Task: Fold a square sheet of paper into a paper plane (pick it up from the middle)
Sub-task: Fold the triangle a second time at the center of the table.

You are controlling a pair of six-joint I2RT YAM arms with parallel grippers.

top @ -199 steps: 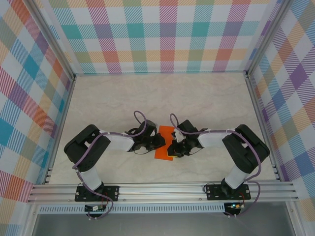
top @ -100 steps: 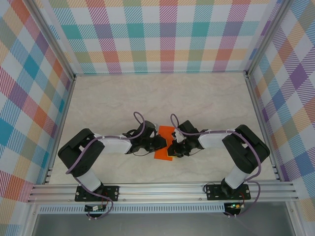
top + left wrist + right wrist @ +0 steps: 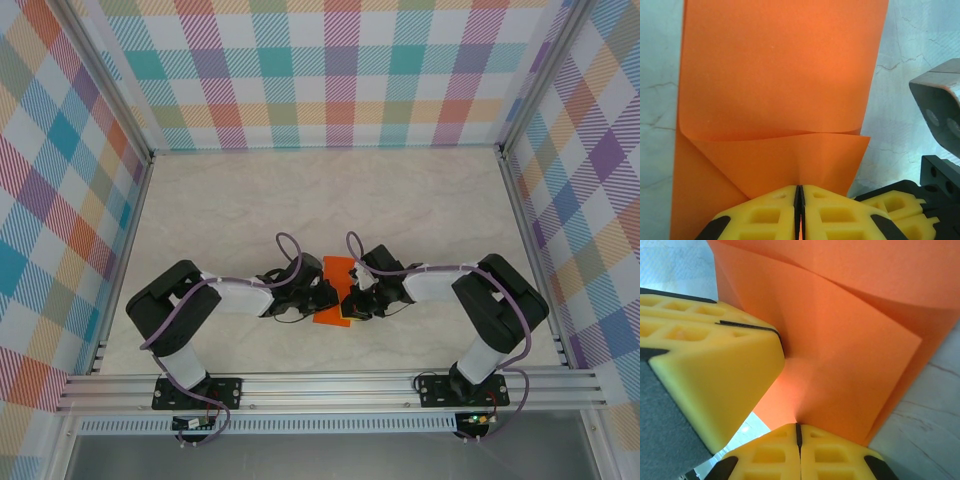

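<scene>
The square sheet of paper (image 3: 336, 270) is bright orange and lies on the table between my two grippers, its near part folded up into a flap. In the left wrist view the sheet (image 3: 780, 75) stretches away flat, and the flap's edge runs into my left gripper (image 3: 799, 188), which is shut on it with orange showing between the yellow pads. My right gripper (image 3: 798, 426) is shut on the paper (image 3: 850, 365) from the opposite side, and the sheet puckers at its tips. In the top view the left gripper (image 3: 329, 296) and the right gripper (image 3: 349, 300) nearly touch.
The pale marble tabletop (image 3: 300, 190) spreads out beyond the paper. Checked walls with metal rails (image 3: 520, 200) close in three sides. The left gripper's yellow finger (image 3: 715, 375) stands close by in the right wrist view, and the right gripper's fingers (image 3: 895, 205) show at the left wrist view's lower right.
The left arm has shifted slightly toward the right gripper. The right gripper's jaws have closed tighter on the paper. Less of the orange sheet shows from above.
</scene>
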